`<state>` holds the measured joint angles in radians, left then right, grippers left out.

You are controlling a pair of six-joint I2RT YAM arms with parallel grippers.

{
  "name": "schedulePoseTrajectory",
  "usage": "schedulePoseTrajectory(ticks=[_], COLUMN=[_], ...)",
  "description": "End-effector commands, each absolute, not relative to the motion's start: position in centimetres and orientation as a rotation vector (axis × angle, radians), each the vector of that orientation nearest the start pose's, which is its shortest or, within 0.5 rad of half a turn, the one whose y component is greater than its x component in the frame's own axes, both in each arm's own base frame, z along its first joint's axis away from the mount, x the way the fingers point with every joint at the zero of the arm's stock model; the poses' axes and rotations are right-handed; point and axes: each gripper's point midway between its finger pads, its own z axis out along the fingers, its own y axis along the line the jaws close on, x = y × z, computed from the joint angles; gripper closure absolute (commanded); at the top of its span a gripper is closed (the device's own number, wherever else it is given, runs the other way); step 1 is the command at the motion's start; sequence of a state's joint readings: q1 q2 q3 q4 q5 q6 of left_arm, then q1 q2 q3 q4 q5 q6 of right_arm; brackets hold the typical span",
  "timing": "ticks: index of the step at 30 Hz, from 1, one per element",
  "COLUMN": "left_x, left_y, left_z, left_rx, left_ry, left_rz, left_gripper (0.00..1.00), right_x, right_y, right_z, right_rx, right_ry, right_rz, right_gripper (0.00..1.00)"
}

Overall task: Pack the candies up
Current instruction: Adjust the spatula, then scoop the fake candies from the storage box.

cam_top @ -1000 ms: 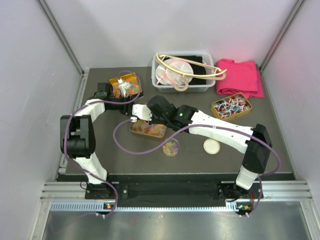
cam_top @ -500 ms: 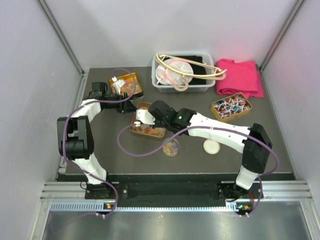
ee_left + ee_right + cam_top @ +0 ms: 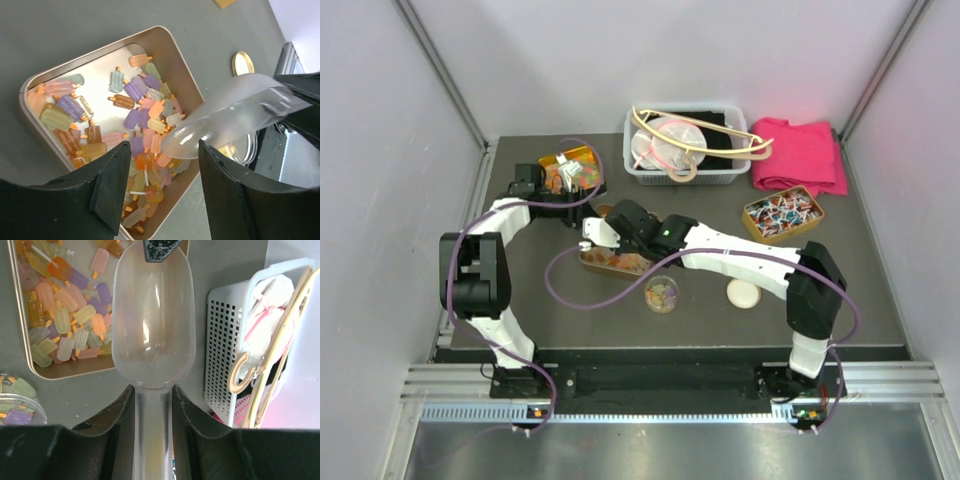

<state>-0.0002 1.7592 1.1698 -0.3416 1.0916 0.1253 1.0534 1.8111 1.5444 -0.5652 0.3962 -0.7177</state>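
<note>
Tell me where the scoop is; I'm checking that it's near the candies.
Right wrist view: the scoop is in the right gripper, its empty bowl over the tin's right edge, between the candies and the white basket.

The candies (image 3: 145, 125) are translucent and gummy-looking with a soft sheen. They lie in a tin (image 3: 182, 67) of smooth, satin, pale-gold metal with a faintly reflective floor. The scoop (image 3: 152, 325) is clear plastic, slightly frosted and glossy with bright highlights. The desk (image 3: 75, 25) is matt dark grey. The left claw (image 3: 162, 182) has matt black plastic fingers (image 3: 112, 195). At the right of the right wrist view, the basket (image 3: 220, 340) is white perforated plastic and holds a pale, smooth, wood-like hanger (image 3: 235, 375). The pink cloth (image 3: 800, 155) is matt.
</note>
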Motion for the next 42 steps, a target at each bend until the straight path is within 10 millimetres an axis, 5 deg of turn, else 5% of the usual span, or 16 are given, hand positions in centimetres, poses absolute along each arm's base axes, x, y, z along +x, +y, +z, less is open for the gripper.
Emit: schedulePoseTrajectory(ticks=[1,13,19,27,35,42], left_x=[37.9,37.4,38.6,40.6,36.9,33.6], left_y=[-14.8,-16.2,-15.2,-11.8,-11.4,-11.0], left_z=[13.2,12.4,14.1,16.3,12.8,10.8], left_rx=[0.583,0.631,0.568,0.498,0.488,0.494], left_ry=[2.113,2.141,2.101,2.06,2.142,2.212], left_rz=[-1.192,-1.183,-1.19,-1.118,-1.152,-1.212], left_gripper=[0.39,0.39,0.39,0.33,0.02,0.01], right_x=[30.5,28.9,29.8,30.8,34.7,36.8], right_y=[38.1,39.4,37.5,35.5,34.4,34.4], right_z=[22.9,26.4,22.7,20.6,17.3,14.4], right_rx=[-1.597,-1.545,-1.602,-1.602,-1.617,-1.673], right_ry=[1.518,1.487,1.513,1.551,1.596,1.607], right_rz=[-0.233,-0.107,-0.265,-0.334,-0.45,-0.486], right_gripper=[1.0,1.0,1.0,1.0,1.0,1.0])
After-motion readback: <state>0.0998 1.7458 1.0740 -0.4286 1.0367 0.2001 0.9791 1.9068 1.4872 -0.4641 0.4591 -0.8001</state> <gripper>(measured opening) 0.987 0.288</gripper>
